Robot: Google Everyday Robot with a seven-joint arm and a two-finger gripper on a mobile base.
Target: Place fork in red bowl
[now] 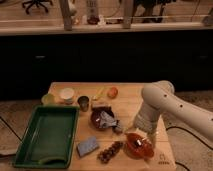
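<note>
Gripper hangs right over red bowl, front-R of table; grip state can't tell.

A pale wooden table stands on speckled floor before a dark low wall. Above its ledge run glazed panels between pale posts (an office chair's base shows beyond), in dim warm light.

A thick white arm reaches in from the right of the red bowl, rising leftward to a rounded elbow high above the bowl. From the elbow the forearm drops steeply. At its end the gripper points downward, directly over the bowl's far right part, very close to it.
</note>
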